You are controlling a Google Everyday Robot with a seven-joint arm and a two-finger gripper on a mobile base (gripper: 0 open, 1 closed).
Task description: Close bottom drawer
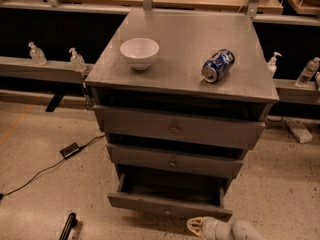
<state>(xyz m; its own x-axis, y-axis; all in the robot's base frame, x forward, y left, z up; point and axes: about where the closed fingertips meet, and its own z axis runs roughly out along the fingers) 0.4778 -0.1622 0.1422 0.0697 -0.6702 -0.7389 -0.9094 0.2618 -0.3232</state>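
The bottom drawer [170,205] is the lowest of three grey drawers in a grey cabinet. It is pulled out and shows its bare grey interior [170,186]. Its flat front faces me, low in the view. My gripper [198,226] is at the bottom edge of the view, just in front of and below the drawer front, right of its centre. Its pale fingertips point left towards the drawer front.
A white bowl [139,52] and a blue can [218,65] lying on its side rest on the cabinet top [185,39]. The middle drawer [172,161] and top drawer [175,129] sit above. A black cable and box [70,150] lie on the floor at left.
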